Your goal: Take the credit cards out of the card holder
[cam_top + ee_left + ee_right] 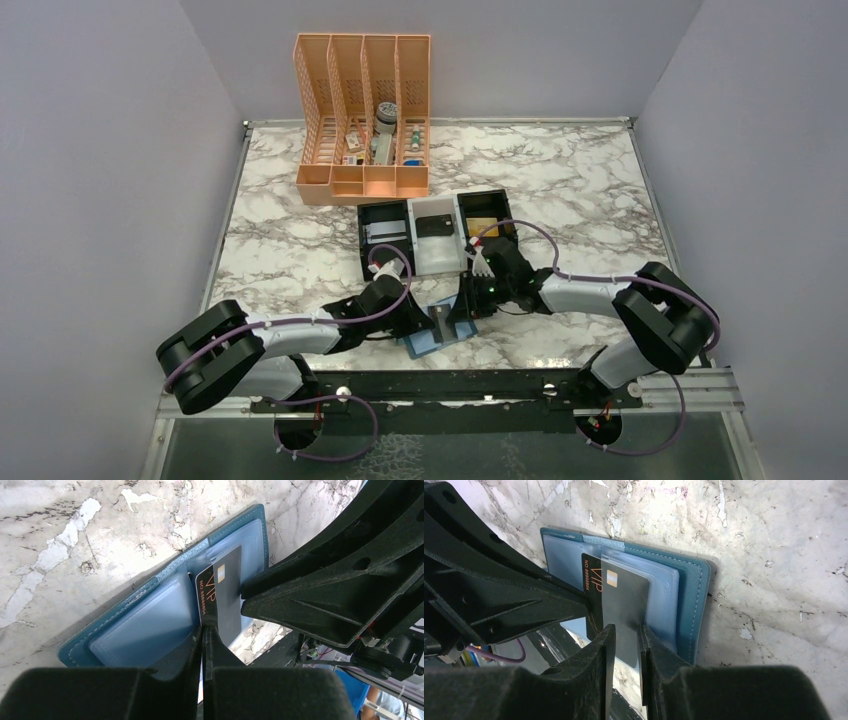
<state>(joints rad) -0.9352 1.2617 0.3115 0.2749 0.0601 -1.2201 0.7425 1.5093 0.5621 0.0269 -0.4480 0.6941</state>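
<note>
The light-blue card holder [428,341] lies open on the marble near the table's front edge; it also shows in the left wrist view [145,625] and the right wrist view [686,595]. A black credit card [222,592] marked VIP sticks partly out of a clear pocket. My left gripper [205,629] is shut on one edge of the card [418,322]. My right gripper [624,632] has its jaws a little apart, standing around the card's other edge [462,306]. Any other cards in the holder are hidden.
A black-and-white three-compartment tray [437,262] stands just behind the grippers. An orange file organiser [365,180] with small items stands at the back. The metal rail [450,385] of the table's front edge is right beside the holder.
</note>
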